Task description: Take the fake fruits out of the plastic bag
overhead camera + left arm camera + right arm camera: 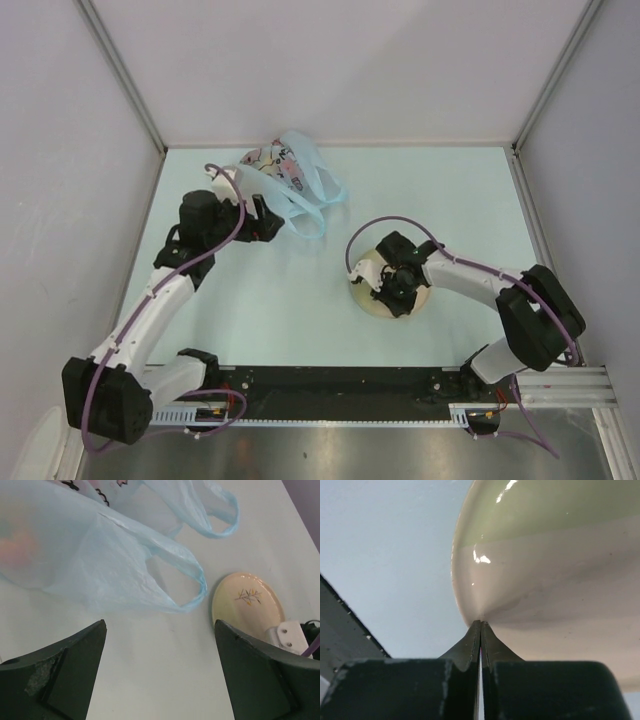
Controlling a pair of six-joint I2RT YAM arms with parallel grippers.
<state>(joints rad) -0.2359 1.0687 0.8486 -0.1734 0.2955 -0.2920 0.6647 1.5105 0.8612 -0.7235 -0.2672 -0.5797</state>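
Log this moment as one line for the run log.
left fingers: open, empty, facing plastic bag | right fingers: shut, tips at plate rim | orange shape, likely fruit, inside bag

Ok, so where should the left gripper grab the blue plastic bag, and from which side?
Probably the nearer loop handle of the plastic bag. It lies flat on the table, pointing toward the open left gripper, a thin band clear of the bulging body. Come down from above at the handle end, jaws across the band.
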